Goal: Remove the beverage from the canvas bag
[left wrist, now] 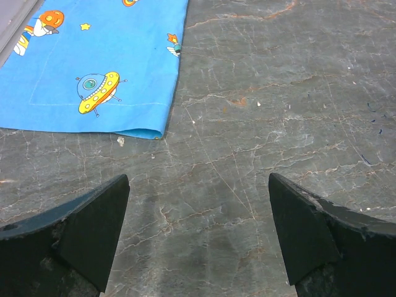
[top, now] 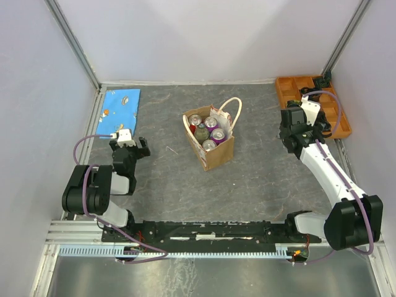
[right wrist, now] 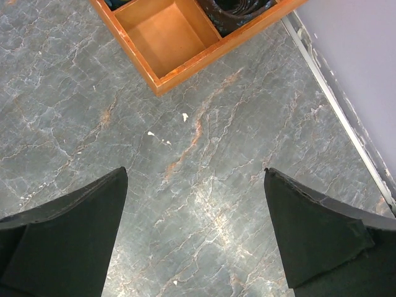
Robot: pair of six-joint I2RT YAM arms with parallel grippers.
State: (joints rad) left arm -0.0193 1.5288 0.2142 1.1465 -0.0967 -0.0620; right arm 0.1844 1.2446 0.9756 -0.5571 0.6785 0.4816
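Mid-table: canvas bag (top: 218, 154) holds cans (top: 218, 134), only tops visible | left gripper (left wrist: 198, 180) apart | right gripper (right wrist: 194, 173) apart

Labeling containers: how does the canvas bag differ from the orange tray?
The canvas bag stands mid-table, tall and tan, packed with beverage cans; the orange tray lies in the far right corner, shallow and split into compartments. The canvas bag has loop handles; the orange tray has none. Both are open-topped.
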